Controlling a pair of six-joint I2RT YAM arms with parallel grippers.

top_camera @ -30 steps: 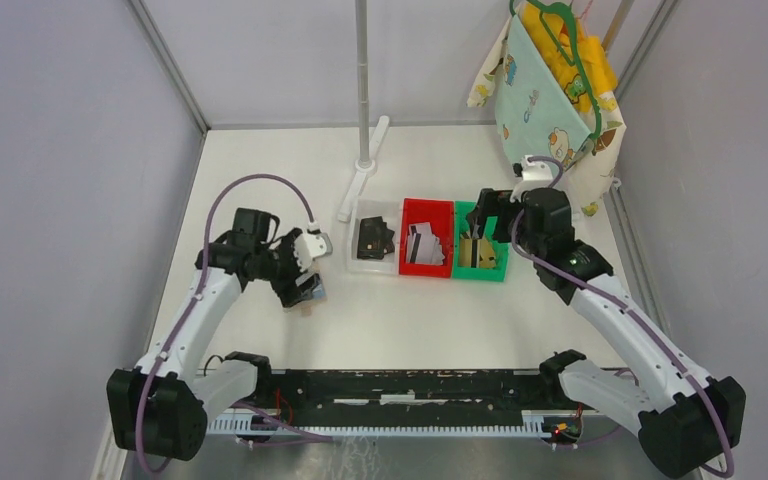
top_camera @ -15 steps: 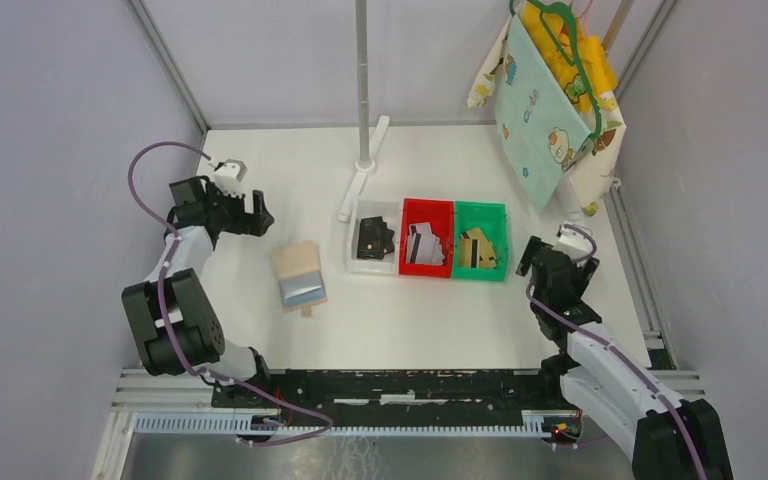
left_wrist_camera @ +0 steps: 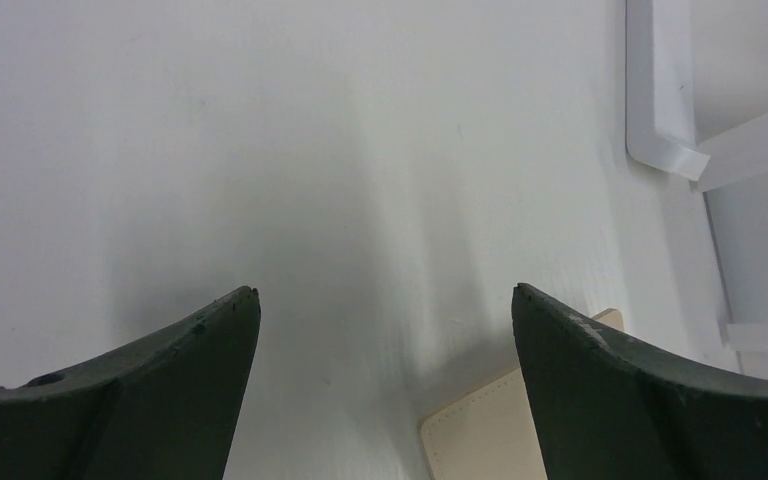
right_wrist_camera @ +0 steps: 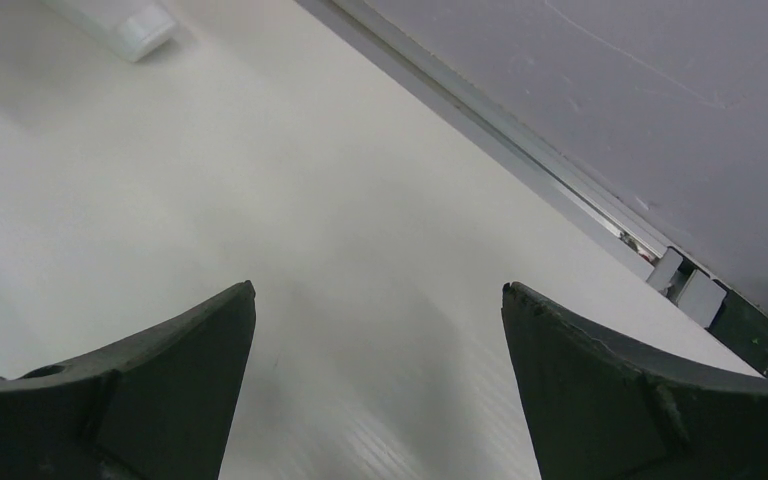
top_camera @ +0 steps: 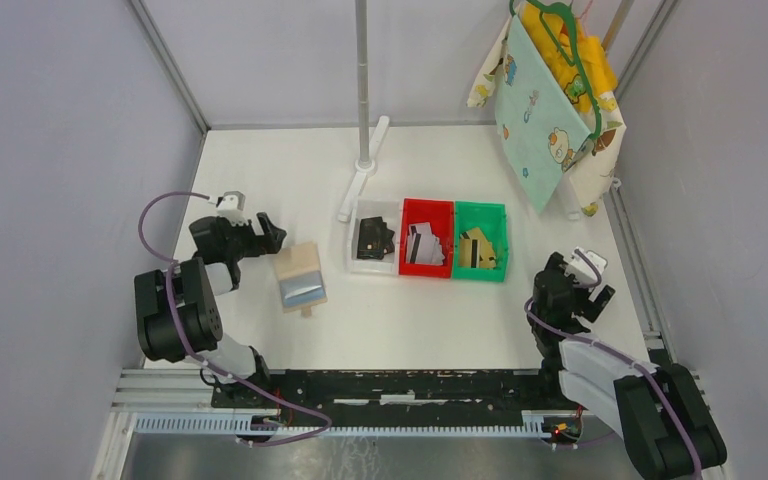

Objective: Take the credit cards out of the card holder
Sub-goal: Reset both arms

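Card holder (top_camera: 299,277) flat on worktop (top_camera: 430,320), credit cards (top_camera: 423,243) in bins (top_camera: 427,202) right of it. Left hand (left_wrist_camera: 385,295) just left of holder, right hand (right_wrist_camera: 378,290) far right; both spread, empty. Extraction seems finished; next, check pocket.

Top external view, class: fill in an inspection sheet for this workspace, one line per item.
Surface: white table, nothing spilled.
Job's things: card holder lies flat, left of the bins; credit cards sorted, black in clear bin, silver in red bin, gold in green bin.
Clutter: nothing seen.
Grippers: left gripper open, empty, near the holder; right gripper open, empty, over bare table.
Cables: purple cables along both arms.
Surroundings: pole, printed cloth, grey walls.
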